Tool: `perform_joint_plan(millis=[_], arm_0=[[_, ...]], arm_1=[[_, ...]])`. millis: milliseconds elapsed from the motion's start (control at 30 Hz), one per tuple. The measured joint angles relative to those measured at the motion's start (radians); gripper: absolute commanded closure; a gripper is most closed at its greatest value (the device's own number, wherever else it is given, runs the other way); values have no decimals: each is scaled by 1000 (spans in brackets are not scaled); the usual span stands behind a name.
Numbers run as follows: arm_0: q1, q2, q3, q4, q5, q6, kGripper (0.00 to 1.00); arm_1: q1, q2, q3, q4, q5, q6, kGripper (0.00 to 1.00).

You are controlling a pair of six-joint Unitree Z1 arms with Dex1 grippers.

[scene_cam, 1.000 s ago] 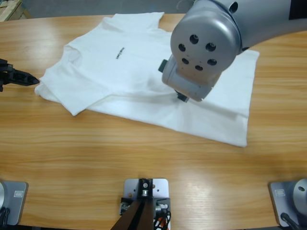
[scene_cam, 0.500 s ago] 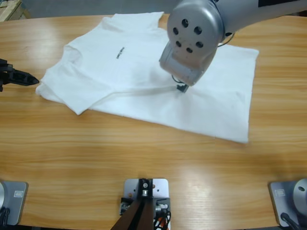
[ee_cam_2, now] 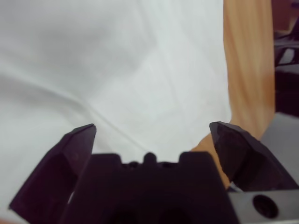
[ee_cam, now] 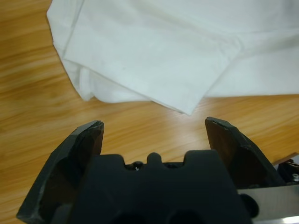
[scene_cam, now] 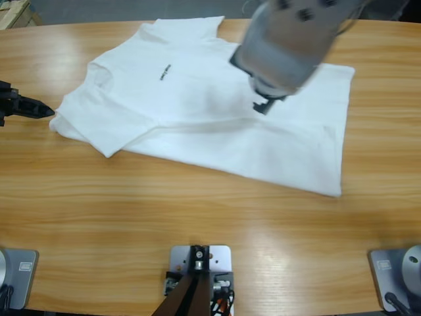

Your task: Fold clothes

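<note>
White T-shirt (scene_cam: 217, 112) spread across upper centre of high view, chest print up, collar toward upper left, one sleeve folded under at left edge; hem at right. Partly flattened, no fold completed. Right gripper (ee_cam_2: 152, 135) hovering over mid-body cloth, jaws spread wide, nothing held. Left gripper (ee_cam: 152, 130) at far left of high view, just off the folded sleeve corner, jaws likewise wide and empty. Recommended for the step in hand: seat each jaw under a single edge layer, pinch close to the corner, lift evenly to avoid dragging or bunching. Wooden table (scene_cam: 197, 210) smooth and glossy; cloth likely to slide. Room barely visible beyond the upper edge.
</note>
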Motion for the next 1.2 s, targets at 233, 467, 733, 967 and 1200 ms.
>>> perform_joint_plan(millis=[233, 467, 733, 967, 1200], arm_0=[[-2, -6, 0, -7, 33, -14, 161], [128, -6, 19, -45, -71, -91, 162], [376, 53, 138, -182, -366, -170, 170], [457, 112, 164, -195, -487, -187, 170], [485, 177, 208, -234, -506, -246, 170]], arm_1=[[-32, -202, 189, -20, 101, 79, 0], [-175, -435, 306, -34, 330, 129, 0], [-330, -676, 458, -80, 567, 261, 0], [-335, -728, 486, -80, 610, 279, 0], [-336, -731, 487, -70, 617, 282, 8]])
